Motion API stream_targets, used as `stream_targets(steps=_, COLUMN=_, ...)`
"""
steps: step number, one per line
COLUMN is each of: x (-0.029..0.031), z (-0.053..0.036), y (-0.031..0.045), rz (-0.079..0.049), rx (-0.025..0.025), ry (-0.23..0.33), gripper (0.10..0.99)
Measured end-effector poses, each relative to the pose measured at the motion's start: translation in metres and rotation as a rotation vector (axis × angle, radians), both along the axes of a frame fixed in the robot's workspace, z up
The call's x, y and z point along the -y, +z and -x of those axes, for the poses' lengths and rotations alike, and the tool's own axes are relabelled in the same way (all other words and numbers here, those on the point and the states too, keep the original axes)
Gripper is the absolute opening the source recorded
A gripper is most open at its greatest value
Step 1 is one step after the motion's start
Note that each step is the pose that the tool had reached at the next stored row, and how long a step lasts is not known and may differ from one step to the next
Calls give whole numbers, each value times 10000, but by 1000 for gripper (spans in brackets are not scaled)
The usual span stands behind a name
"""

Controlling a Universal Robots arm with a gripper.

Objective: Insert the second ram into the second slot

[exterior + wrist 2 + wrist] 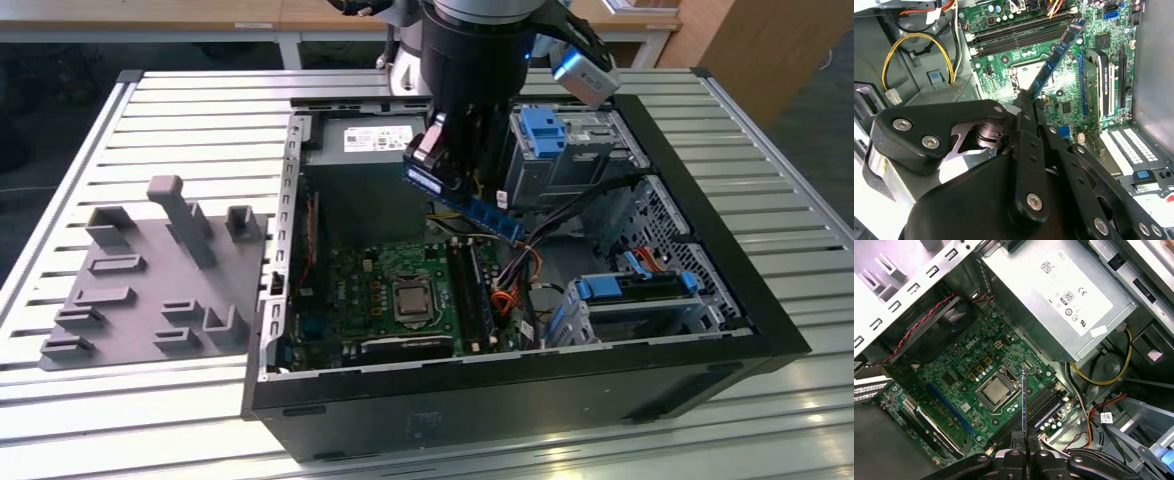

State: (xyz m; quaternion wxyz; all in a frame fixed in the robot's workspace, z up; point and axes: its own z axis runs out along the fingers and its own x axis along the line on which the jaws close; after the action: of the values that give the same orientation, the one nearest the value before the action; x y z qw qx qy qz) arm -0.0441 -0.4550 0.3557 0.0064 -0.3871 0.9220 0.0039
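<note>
The arm (474, 60) hangs steeply from above, wrist tilted; the hand (434, 168) is clamped near the middle of the second ram (483, 213)

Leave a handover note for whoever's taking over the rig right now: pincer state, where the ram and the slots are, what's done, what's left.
Pincer: shut on the second ram, gripping it near the middle.
Ram: held tilted in the air inside the open computer case, above the motherboard.
Memory slots: the stick touches none of them.
Done: ram is in the grip, over the board.
Left: it is not yet seated in the second slot.
</note>
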Motion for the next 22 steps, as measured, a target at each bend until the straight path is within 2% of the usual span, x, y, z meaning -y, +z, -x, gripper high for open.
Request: stream_targets(steps=22, x=0, z=0, y=0, rz=0, rx=0, ry=-1046, gripper=137)
